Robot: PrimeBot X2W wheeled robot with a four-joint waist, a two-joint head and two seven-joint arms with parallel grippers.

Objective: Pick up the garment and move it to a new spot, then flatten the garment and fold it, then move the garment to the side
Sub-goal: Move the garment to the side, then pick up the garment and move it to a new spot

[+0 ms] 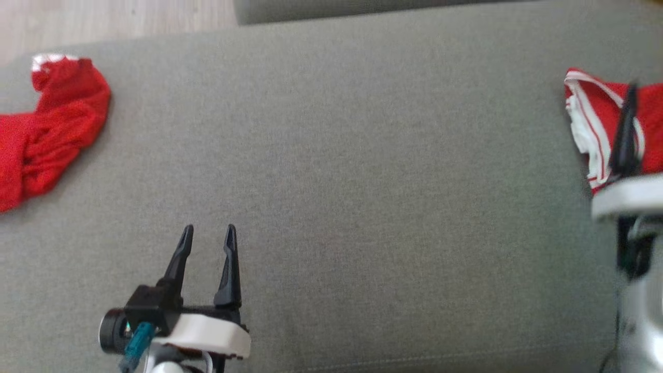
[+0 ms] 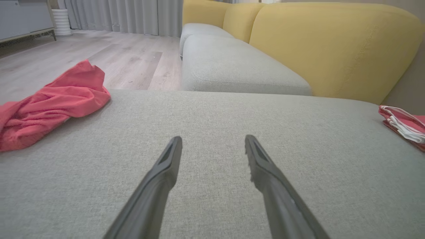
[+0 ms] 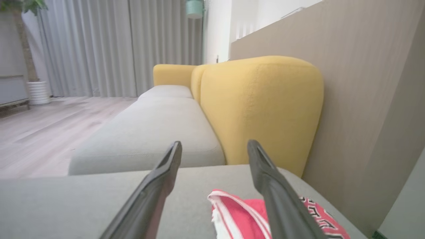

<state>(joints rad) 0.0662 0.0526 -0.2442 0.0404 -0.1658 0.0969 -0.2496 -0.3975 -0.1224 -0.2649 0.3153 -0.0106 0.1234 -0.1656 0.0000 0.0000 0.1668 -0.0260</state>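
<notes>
There are two garments: a plain red garment (image 1: 52,129) at the left and a white-trimmed red garment (image 1: 601,111) at the right. There are two grippers, the left gripper (image 1: 208,230) and the right gripper (image 3: 214,144), each with two fingers. One white pot (image 2: 62,21) stands far off.

Seat cushion (image 1: 362,181): grey woven cloth, matt, fine even weave, stitched seam near the front edge. Crumpled red garment (image 1: 57,129): open-mesh knit, matt, soft, heavily creased. Folded garment (image 1: 590,119): smoother red cloth with white banded trim; the right wrist view shows black-and-white print on it. My left gripper (image 1: 209,229): dark matt plastic fingers, one inner face faintly toothed. Its wrist shell (image 1: 207,334): white, smooth, slight gloss. Connector (image 1: 137,344): teal plastic. My right gripper (image 3: 215,144): same dark matt fingers. Backrest (image 3: 262,106): yellow woven cloth, matt, slightly coarse. Floor (image 2: 126,63): pale wood-grain planks, low sheen. Curtains (image 3: 99,46): grey pleated cloth. Wall panel (image 3: 348,83): beige, matt, fine vertical grain.
</notes>
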